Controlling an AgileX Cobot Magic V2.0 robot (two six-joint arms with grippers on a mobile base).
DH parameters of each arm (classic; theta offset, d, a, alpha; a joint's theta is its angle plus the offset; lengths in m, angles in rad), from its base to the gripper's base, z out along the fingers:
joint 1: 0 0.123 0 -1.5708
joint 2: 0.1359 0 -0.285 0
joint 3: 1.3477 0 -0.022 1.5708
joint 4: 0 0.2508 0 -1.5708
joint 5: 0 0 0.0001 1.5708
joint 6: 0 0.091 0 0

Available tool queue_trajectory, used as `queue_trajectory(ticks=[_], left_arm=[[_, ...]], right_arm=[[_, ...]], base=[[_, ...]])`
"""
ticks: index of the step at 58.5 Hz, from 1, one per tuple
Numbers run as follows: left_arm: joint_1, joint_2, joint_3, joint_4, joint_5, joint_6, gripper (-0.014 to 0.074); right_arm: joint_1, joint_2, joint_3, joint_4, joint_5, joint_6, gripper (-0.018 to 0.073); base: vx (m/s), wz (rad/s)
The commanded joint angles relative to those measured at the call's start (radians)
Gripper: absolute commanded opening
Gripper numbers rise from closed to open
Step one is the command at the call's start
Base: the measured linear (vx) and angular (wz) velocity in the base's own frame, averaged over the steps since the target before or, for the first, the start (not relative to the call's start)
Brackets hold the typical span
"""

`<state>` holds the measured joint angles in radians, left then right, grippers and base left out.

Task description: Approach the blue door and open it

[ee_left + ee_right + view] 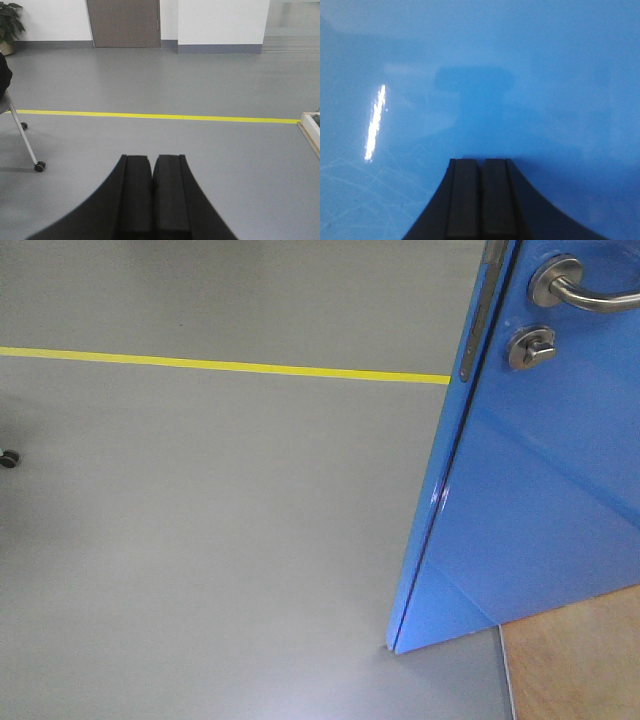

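Blue door: glossy panel at right of the front view, close before the right gripper, jaws closed, empty; left gripper, jaws likewise closed, above grey floor; yellow line beyond.

Left gripper: black pads pressed flat together, only a thin seam between them, fingers reaching straight ahead from the wrist, tips level. Right gripper: same pose, jaws closed, pads meeting along a narrow centre line, tips even
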<state>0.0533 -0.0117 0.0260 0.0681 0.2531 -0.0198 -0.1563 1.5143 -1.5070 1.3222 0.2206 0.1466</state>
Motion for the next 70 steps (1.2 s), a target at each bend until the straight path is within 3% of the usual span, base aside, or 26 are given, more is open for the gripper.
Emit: queue_trajectory(ticks=[1, 70], left_arm=[[-0.003, -0.014, -0.027, -0.003, -0.08, -0.007, 0.0073], [-0.003, -0.014, -0.027, -0.003, -0.08, -0.007, 0.0073]], right_arm=[[0.003, -0.023, -0.034, 0.015, 0.019, -0.007, 0.0011], [0.003, -0.023, -0.034, 0.017, 0.019, -0.007, 0.0011]], base=[[0.18, 0.14], [0.23, 0.01]])
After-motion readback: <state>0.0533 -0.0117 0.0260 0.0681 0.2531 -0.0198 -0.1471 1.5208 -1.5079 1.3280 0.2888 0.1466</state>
